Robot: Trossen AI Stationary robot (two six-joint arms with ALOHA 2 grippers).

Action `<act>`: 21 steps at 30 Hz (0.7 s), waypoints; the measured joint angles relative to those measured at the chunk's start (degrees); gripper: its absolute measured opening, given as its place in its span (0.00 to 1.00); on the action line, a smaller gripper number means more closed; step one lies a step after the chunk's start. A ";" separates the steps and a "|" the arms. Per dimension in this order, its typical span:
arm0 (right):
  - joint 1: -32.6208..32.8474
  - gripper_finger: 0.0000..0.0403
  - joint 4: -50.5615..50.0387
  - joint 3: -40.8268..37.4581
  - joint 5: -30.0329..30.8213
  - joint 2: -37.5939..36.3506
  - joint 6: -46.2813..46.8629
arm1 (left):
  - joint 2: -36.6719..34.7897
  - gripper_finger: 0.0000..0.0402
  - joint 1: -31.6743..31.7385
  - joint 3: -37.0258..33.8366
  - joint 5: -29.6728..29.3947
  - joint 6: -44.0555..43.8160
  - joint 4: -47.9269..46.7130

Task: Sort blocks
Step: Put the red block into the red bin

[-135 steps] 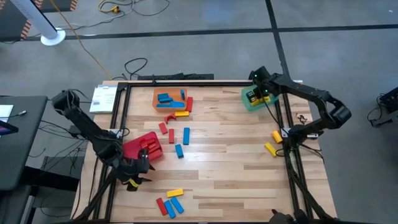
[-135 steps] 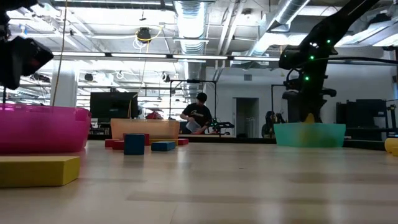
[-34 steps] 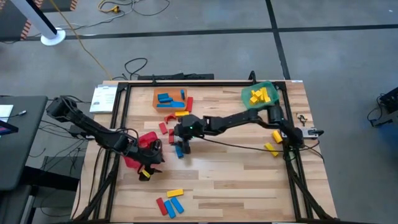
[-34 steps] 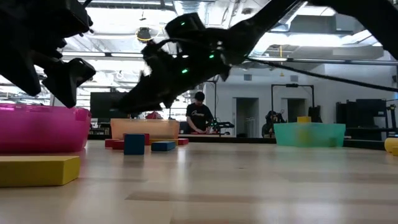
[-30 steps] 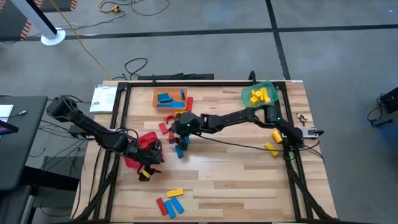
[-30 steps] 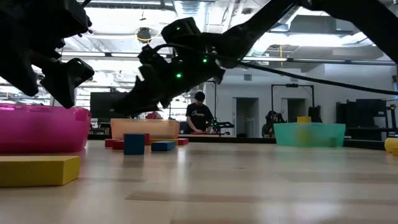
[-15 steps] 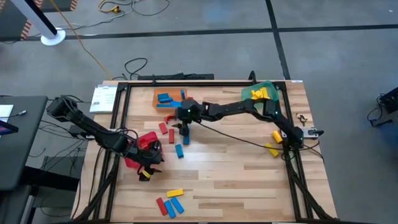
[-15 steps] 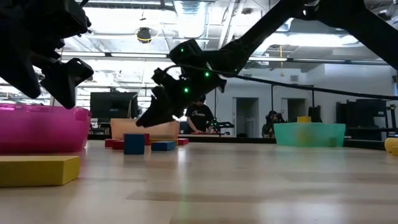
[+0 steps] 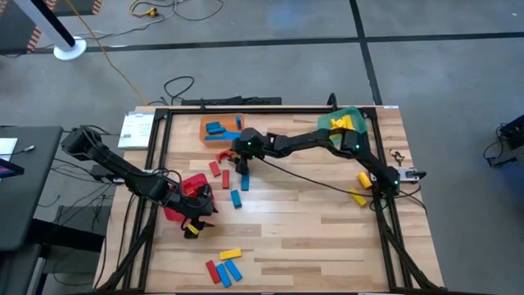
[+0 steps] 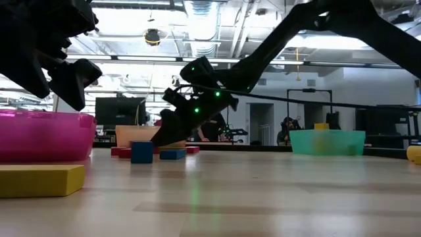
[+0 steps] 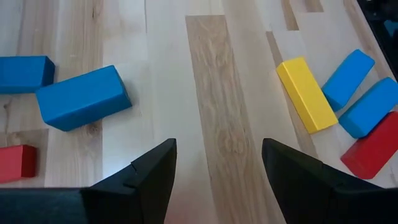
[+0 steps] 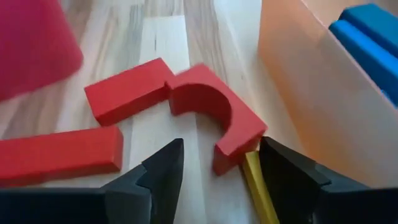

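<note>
My right gripper (image 9: 240, 156) (image 12: 221, 144) reaches across the table, low over loose blocks beside the orange bin (image 9: 223, 129). It is open. A red arch block (image 12: 214, 106) lies just ahead of its fingers, with two red bars (image 12: 127, 90) (image 12: 59, 155) beside it. A thin yellow bar (image 12: 258, 186) lies by one finger. My left gripper (image 9: 196, 223) (image 11: 219, 149) hangs open above bare wood beside the pink bin (image 9: 188, 197). Blue blocks (image 11: 84, 96) and a yellow block (image 11: 305, 93) lie flat ahead of it.
The orange bin (image 12: 323, 68) holds blue blocks (image 12: 367, 31). The green bin (image 9: 344, 124) at the far right holds yellow blocks. A yellow, blue and red cluster (image 9: 225, 266) lies near the front edge. Two yellow blocks (image 9: 360, 187) lie at the right edge.
My right gripper has moved across the table to the left, up to the orange bin, and has sunk close to the tabletop over the red blocks. The blocks lie where they were.
</note>
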 joint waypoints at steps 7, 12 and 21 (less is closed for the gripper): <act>0.56 0.48 2.57 -0.02 3.22 0.65 0.21 | 0.00 0.58 0.00 0.00 -0.31 -0.07 0.10; 0.82 0.41 2.07 0.28 4.05 0.65 0.21 | 0.00 0.58 0.00 0.00 -0.33 -0.13 0.09; 0.74 0.27 0.87 0.35 4.47 0.56 1.55 | 0.00 0.58 0.00 0.00 -0.37 -0.55 0.10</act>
